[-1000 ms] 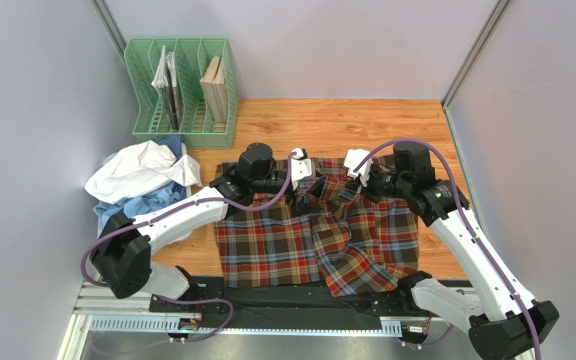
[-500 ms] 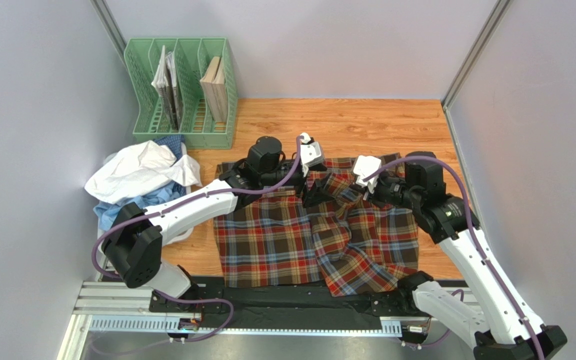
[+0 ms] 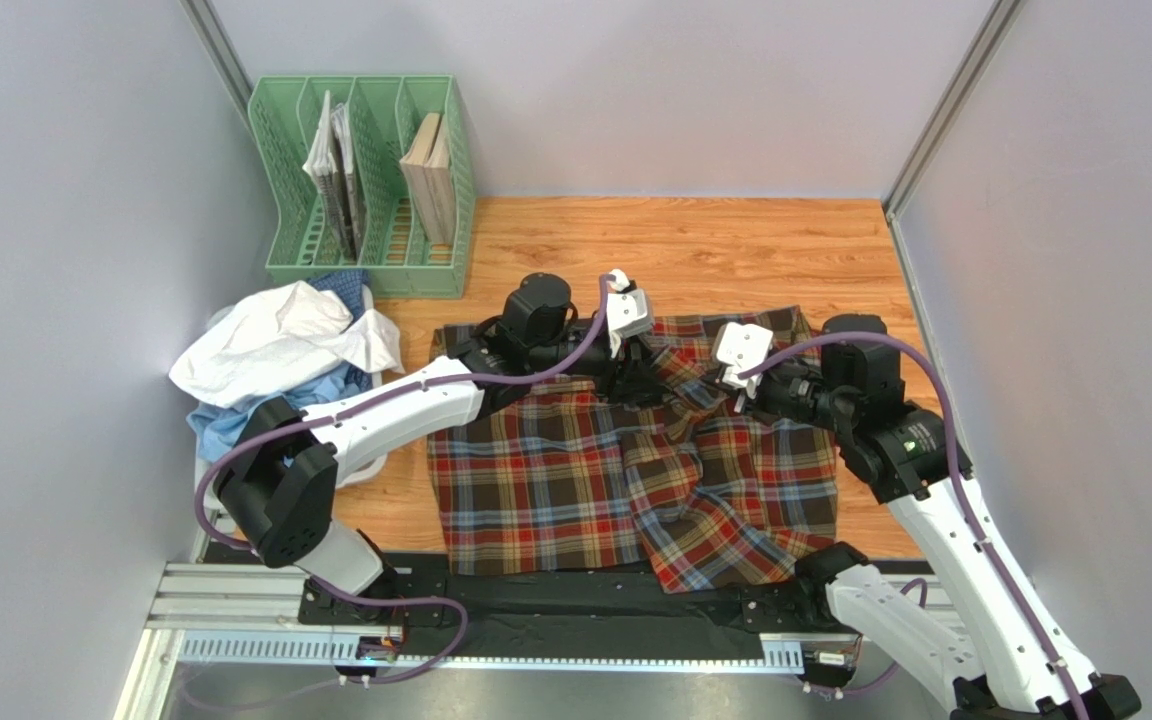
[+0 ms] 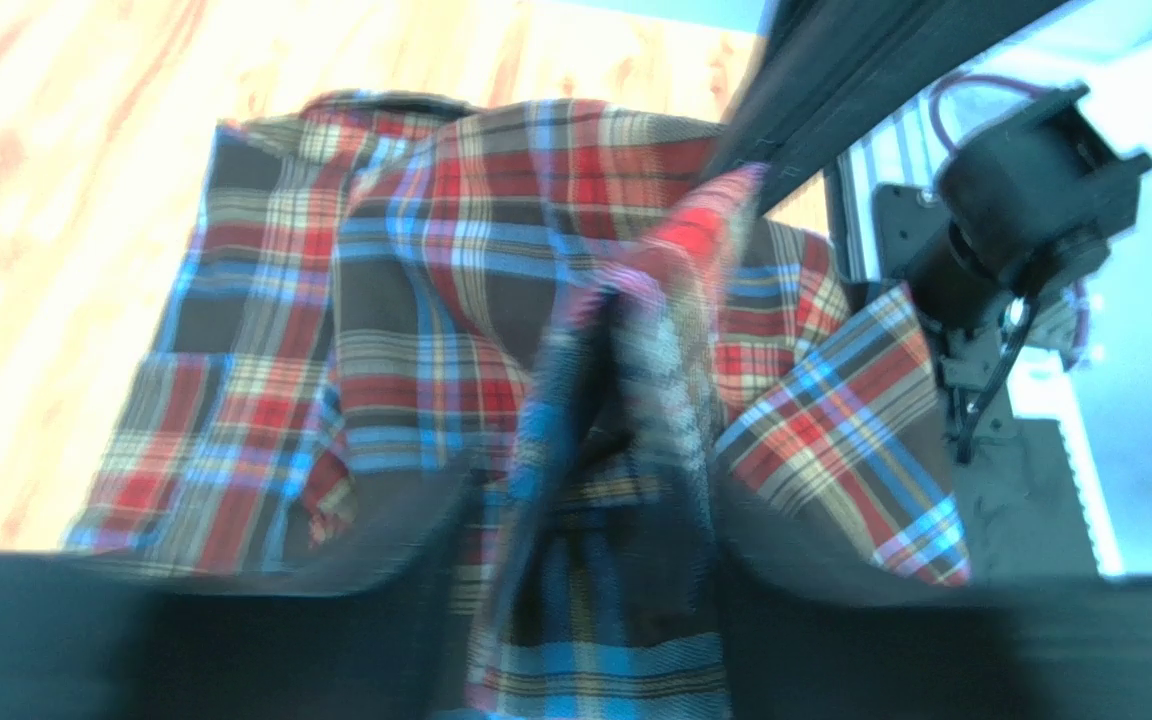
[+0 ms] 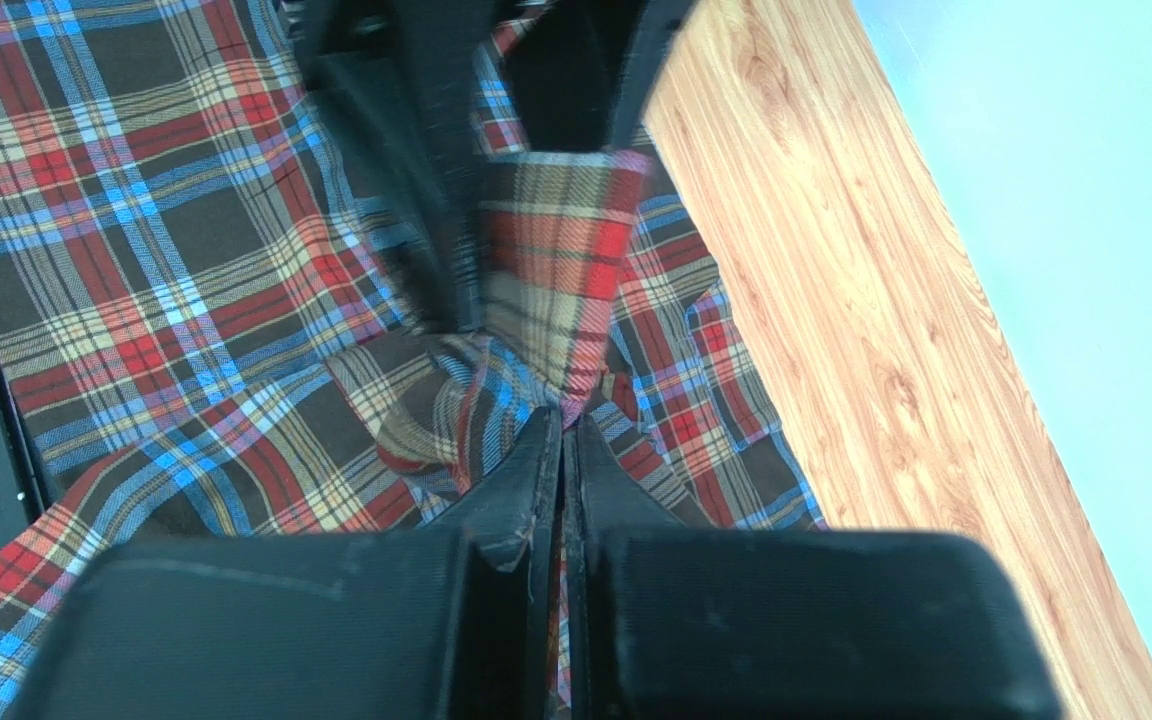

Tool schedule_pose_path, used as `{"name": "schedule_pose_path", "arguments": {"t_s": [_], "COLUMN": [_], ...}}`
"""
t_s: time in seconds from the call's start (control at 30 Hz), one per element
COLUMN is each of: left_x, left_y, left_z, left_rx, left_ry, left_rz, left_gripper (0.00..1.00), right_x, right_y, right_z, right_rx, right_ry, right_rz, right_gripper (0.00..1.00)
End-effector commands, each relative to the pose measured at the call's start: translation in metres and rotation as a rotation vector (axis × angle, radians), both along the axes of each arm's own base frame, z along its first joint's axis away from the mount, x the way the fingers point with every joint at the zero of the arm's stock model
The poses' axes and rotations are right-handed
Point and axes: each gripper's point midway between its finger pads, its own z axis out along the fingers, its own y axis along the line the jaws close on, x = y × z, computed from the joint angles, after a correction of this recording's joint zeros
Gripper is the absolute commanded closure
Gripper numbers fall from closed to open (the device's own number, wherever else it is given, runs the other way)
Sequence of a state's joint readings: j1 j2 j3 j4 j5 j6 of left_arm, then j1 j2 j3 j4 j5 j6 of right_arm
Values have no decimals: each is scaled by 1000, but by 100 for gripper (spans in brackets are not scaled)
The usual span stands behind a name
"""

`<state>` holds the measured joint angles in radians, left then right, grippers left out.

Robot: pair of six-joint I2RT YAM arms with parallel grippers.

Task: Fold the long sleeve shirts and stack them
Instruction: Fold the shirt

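tartan shirt (image 3: 567,480) lies spread on the tabletop (image 3: 687,248) at lower centre of the top view. its near hem touches the black strip by the arm bases, and a rumpled ridge runs up the middle. further up, the right pincer (image 5: 560,435) is pressed together, pinching a raised fold near the collar end. just beside it the left pincer (image 4: 597,495) sits half spread astride the same fold. cannot tell if the pads bite yet. far left is a pile of the white shirt (image 3: 274,338) on the light blue shirt (image 3: 259,405), with the green rack (image 3: 364,165) behind it at upper left.

risks: the left pincer may catch only the top layer, or the fold may slip out, so a lift would bunch the cloth. the two pincers work very near each other and could knock.

vs a second ago: the left pincer was wide and is now narrowing on the fold, having shifted slightly right. the right pincer has shifted right and is still clamped.
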<state>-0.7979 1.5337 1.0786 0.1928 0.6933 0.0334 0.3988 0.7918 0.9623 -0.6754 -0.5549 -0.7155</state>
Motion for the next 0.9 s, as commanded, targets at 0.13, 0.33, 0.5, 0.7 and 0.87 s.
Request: {"name": "schedule_pose_path", "arguments": {"t_s": [0.13,0.33,0.5,0.7,0.87], "left_x": [-37,-53,-78,-132,-153], "left_y": [6,28,31,34,45], "left_z": [53,51,51,37,17], "left_rx": [28,150,217,283,322], "left_ry": [-109,-260,-416,-499,-524], "left_rz": [-164,-240,-353,-549,-621], "left_gripper": [100,100,100,100,100], "right_x": [15,22,41,90,131], "right_y": [-18,-67,-113,-143,-156], "right_z": [11,1,8,6,-5], "right_rx": [-6,-104,-8,72,96], "right_ry": [-62,20,157,378,481], "right_rz": [-144,-331,-441,-517,-555], "right_gripper": [72,0,0,0,2]}}
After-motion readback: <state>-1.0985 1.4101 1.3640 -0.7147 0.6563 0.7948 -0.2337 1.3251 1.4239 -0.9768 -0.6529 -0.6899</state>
